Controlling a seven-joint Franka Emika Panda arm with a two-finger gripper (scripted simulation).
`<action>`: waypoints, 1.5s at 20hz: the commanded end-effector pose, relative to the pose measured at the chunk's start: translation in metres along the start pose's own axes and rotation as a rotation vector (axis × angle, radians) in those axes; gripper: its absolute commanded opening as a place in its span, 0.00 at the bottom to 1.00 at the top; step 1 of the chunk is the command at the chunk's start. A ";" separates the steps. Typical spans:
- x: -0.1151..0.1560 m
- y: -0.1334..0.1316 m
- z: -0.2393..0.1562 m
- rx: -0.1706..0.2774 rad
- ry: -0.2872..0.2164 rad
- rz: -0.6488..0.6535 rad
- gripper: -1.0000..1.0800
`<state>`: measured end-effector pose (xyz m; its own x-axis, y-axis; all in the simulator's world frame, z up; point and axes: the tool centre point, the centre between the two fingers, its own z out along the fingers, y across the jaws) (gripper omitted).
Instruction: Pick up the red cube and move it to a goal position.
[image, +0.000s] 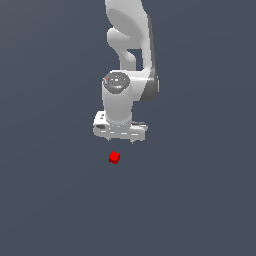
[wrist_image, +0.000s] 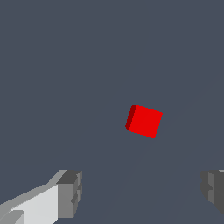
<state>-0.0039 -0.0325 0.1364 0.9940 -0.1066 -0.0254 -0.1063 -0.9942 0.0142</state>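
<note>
Wrist view showed the gripper (wrist_image: 140, 192) with its grey fingers (wrist_image: 70, 192) spread wide, nothing between them. Beyond the fingertips lay the red cube (wrist_image: 144, 121) (turned slightly askew), untouched on the dark floor (wrist_image: 65, 65), about as near one finger as the other.

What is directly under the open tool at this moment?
Only bare grey floor shows between the tool's fingers. The red cube lies ahead, not gripped. Nothing there is covered.
</note>
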 end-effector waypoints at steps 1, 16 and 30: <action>0.003 0.003 0.013 0.001 0.002 0.031 0.96; 0.029 0.027 0.107 0.015 0.021 0.272 0.96; 0.032 0.029 0.116 0.017 0.023 0.295 0.00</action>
<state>0.0218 -0.0658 0.0200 0.9206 -0.3905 0.0000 -0.3905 -0.9206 0.0004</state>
